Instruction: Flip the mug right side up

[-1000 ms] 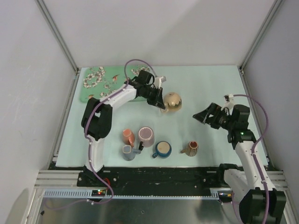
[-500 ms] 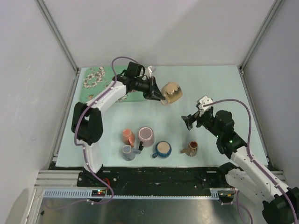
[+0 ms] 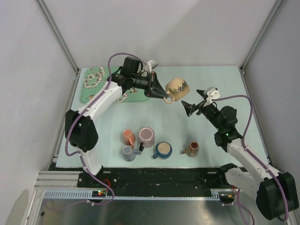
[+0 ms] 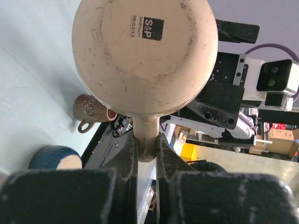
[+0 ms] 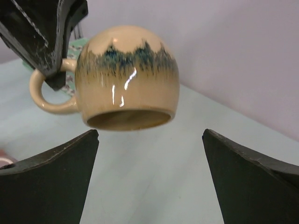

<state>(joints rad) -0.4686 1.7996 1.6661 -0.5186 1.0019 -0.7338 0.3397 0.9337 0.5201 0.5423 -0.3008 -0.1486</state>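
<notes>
Tan glazed ceramic mug (image 3: 177, 89) hangs mouth-down in the air toward 12 o'clock over the counter (image 3: 211, 140), my left fingers (image 4: 127, 156) clamped on its handle (image 4: 145, 135). My right fingers (image 5: 51, 158) stand wide apart at its 4 o'clock. I judge the flip half done; next, the right gripper must take the mug from the left.

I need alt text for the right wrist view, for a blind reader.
A tan mug hangs mouth down above the table, its handle pinched by the left gripper. The open right gripper sits in the foreground, not touching it.
</notes>
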